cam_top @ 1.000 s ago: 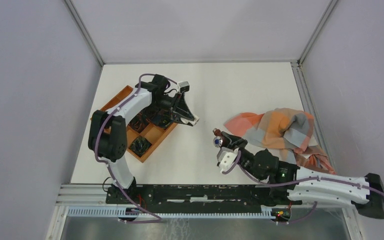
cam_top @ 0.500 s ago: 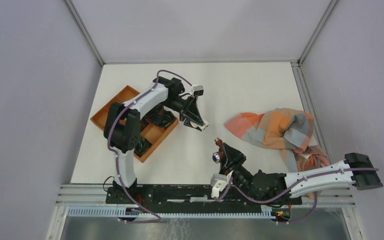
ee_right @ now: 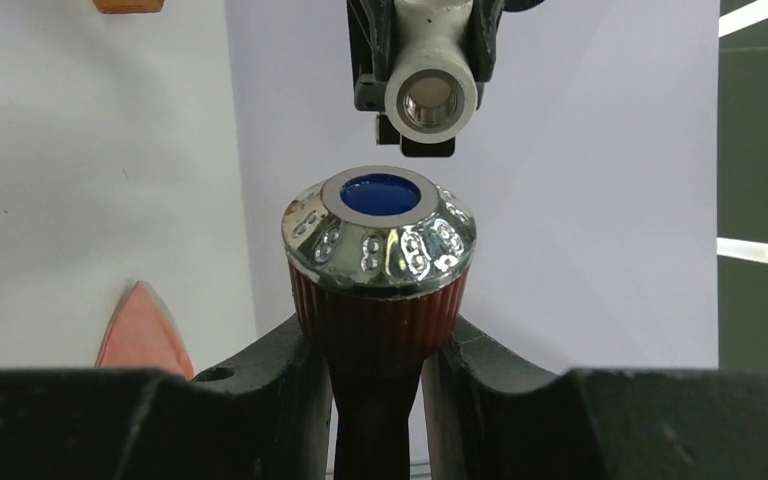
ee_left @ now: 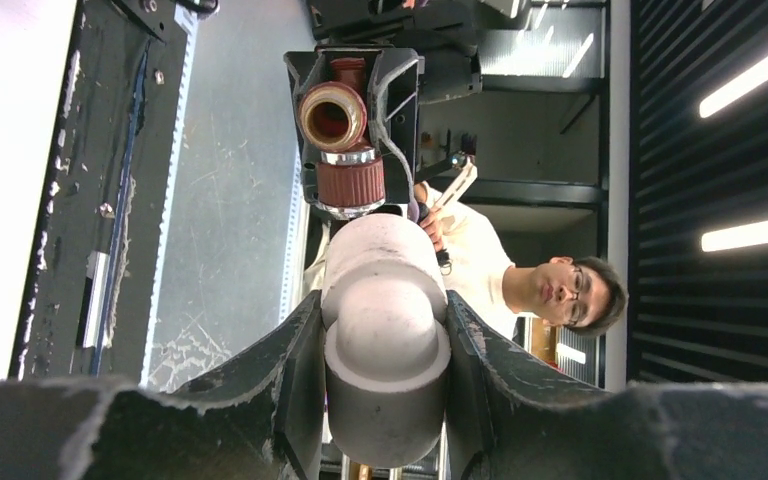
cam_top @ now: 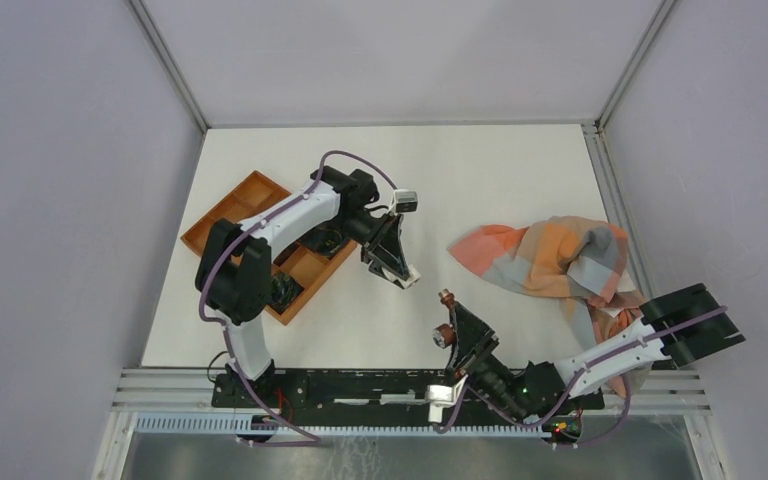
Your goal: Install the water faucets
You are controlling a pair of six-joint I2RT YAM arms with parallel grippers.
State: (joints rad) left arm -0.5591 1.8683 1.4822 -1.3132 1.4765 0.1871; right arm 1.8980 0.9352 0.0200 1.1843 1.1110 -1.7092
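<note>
I am reading the water faucet [ee_right: 375, 310] body as ribbed, matt reddish-brown plastic; its knob [ee_right: 378, 240] is showing glossy dimpled chrome with a smooth blue inlay. Its threaded end [ee_left: 332, 115] is looking like polished brass. The elbow fitting [ee_left: 385, 340] is presenting pale grey, matt, grainy plastic. The left claw [ee_left: 385, 375] and right claw [ee_right: 375, 345] are showing rough matt black plastic. The cloth [cam_top: 550, 260] is reading as soft woven fabric.

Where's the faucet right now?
In the top view, the right gripper holds the faucet near the table's front edge, facing the left gripper's pale fitting.
</note>
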